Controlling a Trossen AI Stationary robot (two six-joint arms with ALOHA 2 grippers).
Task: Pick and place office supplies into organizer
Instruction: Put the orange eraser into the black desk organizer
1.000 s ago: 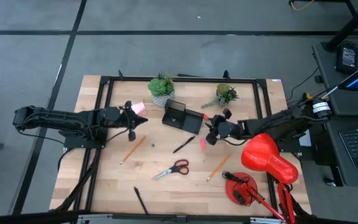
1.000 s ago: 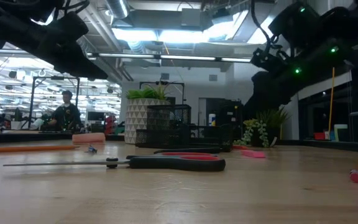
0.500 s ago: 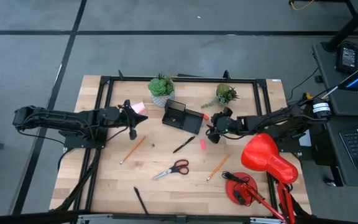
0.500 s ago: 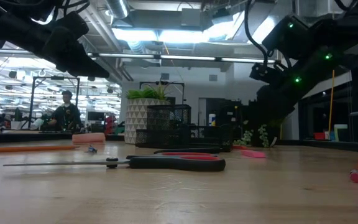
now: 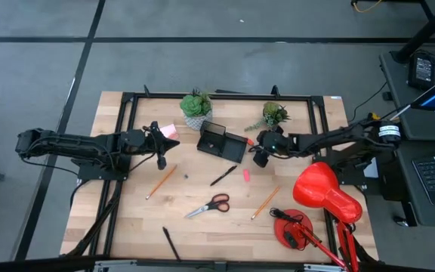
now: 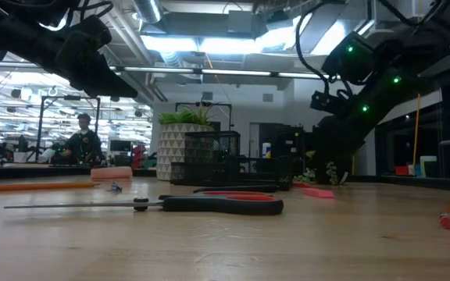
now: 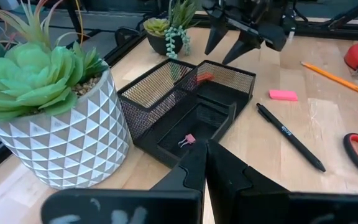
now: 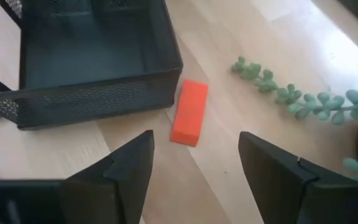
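Two things worry me, the bigger first: my right gripper (image 8: 194, 171) hangs with jaws spread wide over the orange-red eraser (image 8: 189, 112), which lies on the table touching the outer wall of the organizer (image 5: 222, 141), at about three o'clock from it; a crooked descent could land a finger on the mesh or push the eraser along the wall. Smaller: trailing plant stems (image 8: 291, 94) lie near. My left gripper (image 5: 159, 147), pinched empty, waits around nine o'clock.
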